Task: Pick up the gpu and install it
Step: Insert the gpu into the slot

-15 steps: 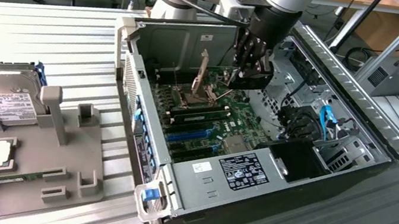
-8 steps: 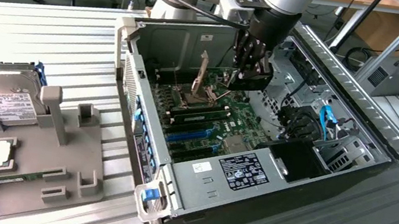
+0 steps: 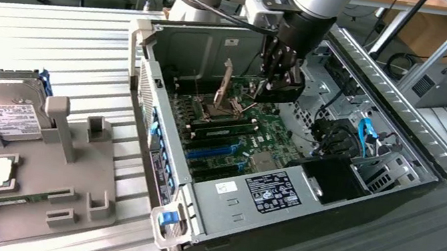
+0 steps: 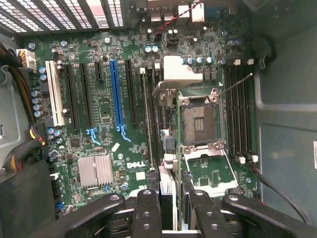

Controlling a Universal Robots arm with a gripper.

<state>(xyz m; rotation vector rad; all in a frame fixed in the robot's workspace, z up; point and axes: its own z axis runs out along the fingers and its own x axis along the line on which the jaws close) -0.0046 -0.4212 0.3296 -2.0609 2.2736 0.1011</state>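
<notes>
The thin flat black gpu (image 4: 154,144) is held edge-on between the black fingers (image 4: 147,213) of the tool (image 3: 277,85), lowered inside the open metal computer case (image 3: 191,215) above the green motherboard (image 4: 104,144).

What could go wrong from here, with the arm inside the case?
1. The gpu, edge-on in the gripper, looks offset from the blue slot; pushing down now could jam it on the board.
2. It hangs beside the open CPU socket; a slip could hit the bare contacts.
</notes>
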